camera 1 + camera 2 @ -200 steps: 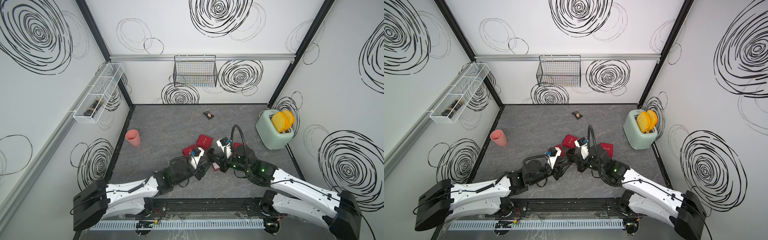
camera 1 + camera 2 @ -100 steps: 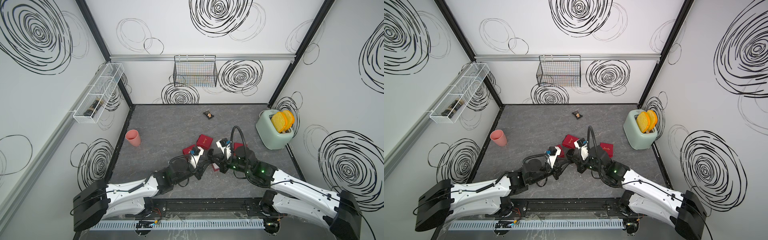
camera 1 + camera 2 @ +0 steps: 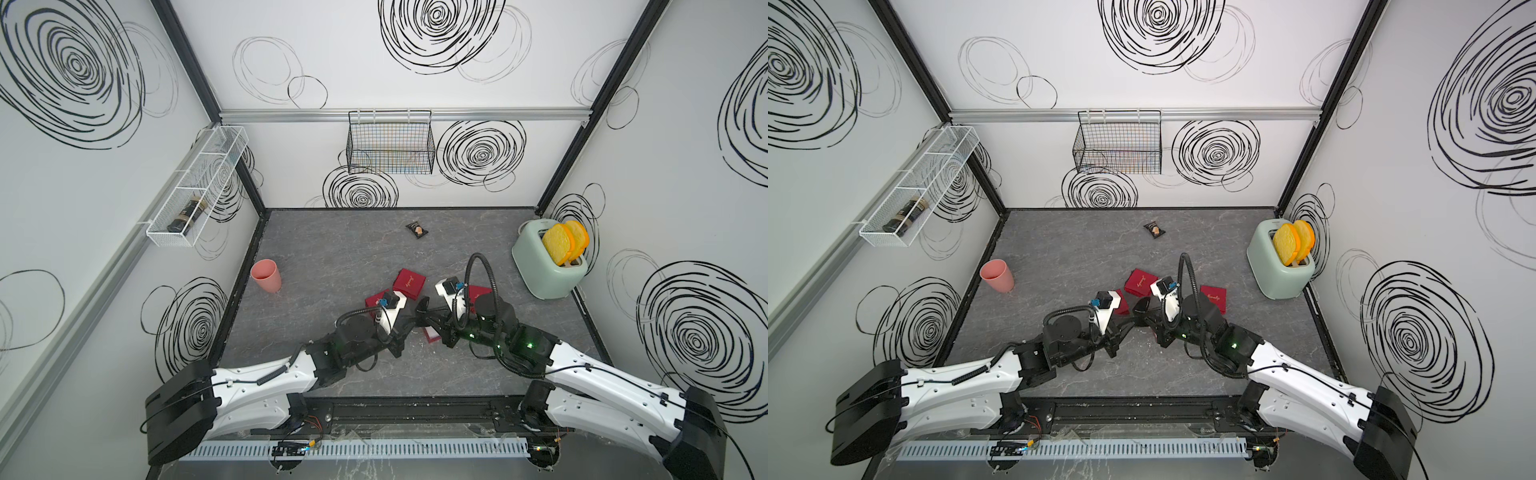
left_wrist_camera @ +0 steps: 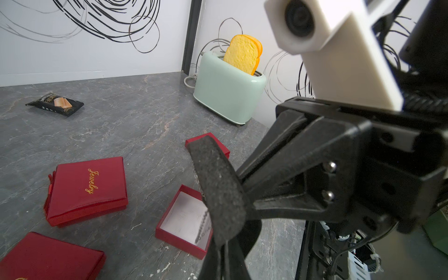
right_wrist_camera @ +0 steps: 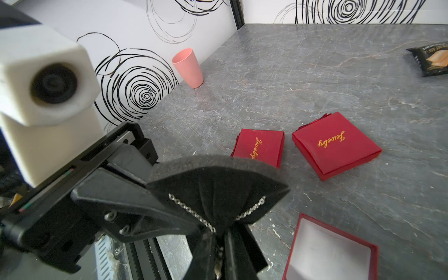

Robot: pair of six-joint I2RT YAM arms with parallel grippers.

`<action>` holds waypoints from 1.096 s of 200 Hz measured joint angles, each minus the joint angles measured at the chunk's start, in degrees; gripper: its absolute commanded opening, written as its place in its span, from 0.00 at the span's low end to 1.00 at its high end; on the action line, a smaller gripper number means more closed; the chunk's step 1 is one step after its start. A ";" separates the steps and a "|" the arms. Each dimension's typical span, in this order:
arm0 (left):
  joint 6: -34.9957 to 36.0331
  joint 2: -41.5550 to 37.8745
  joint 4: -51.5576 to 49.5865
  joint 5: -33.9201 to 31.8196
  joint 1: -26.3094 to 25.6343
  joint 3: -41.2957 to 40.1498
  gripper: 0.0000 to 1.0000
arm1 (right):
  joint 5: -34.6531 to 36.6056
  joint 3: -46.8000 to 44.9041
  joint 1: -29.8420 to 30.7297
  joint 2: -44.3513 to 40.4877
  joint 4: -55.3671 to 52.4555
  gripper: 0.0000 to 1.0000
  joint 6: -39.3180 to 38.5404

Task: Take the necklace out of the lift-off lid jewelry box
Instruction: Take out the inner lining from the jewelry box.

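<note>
One pink cup [image 3: 266, 276] stands far left, against the wall.

Next along, two shut red boxes [image 5: 258, 145] [image 5: 337, 145] lie flat on the grey table [image 3: 332, 249], just apart, each lid lettered "Jewelry" in gold.

The left gripper [image 4: 220, 252] reaches in at mid-table. The right gripper's fingers are closed tight at the lower edge of a black foam pad [image 5: 218, 184], right where the chain dips. Whether they pinch pad, chain or both, I cannot tell.

The pad is up off the table and tilted. The necklace [image 5: 191, 213] lies across its face, running from both sides of the pad down into the pinch in a V.

The open box [image 4: 178, 243] sits on the table just beside and below the pad, showing its white lining.

The right gripper [image 5: 220, 240] comes in from the opposite side. Its fingers are narrow and nip the pad so the foam puckers.

Behind the right arm, a third red piece [image 3: 1214, 297] lies flat.

Far right, in the corner, is a mint toaster [image 3: 544, 266] with two yellow slices [image 3: 559, 243] standing up in it.
</note>
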 measured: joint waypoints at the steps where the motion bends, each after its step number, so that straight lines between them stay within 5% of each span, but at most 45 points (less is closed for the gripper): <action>1: 0.11 -0.07 -0.04 0.00 0.02 0.00 0.05 | -0.02 0.00 0.00 0.00 -0.02 0.14 0.00; 219: 7.02 -3.37 -4.83 -4.09 0.35 0.00 0.01 | -1.81 0.02 0.13 0.46 -0.31 0.10 -0.31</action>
